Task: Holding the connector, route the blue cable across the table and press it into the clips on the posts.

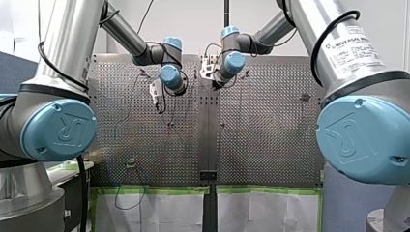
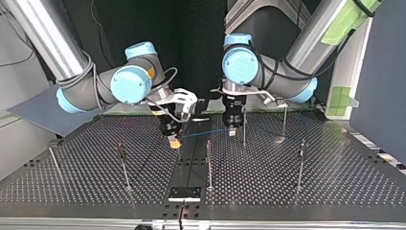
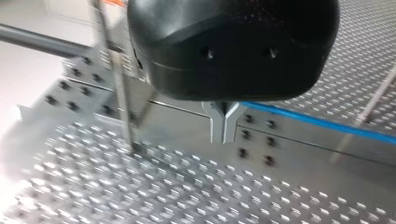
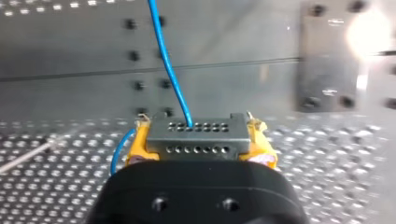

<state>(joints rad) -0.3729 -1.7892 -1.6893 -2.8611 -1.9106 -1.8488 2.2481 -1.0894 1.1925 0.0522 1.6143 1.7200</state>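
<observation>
While my right end effector [image 4: 201,144] is clamping the connector [image 4: 196,133] and my left end effector [image 3: 224,126] is pinching the blue cable [image 3: 317,122] just beside a post [image 2: 244,125], I am reckoning we are mid-routing, with pressing it into that post's clip coming next.

In the top view, my right pincer [image 2: 175,142] hangs just left of the surface's [image 2: 335,187] middle seam and my left pincer [image 2: 232,130] just right of it, both toward the far edge, with the cable [image 2: 206,132] strung between them. The connector [image 4: 196,135] sits between my right pincer's fingers, the cable leaving ahead. Posts [image 2: 208,165] stand around: one before the gap, one beside my left pincer, others well out either side.
</observation>
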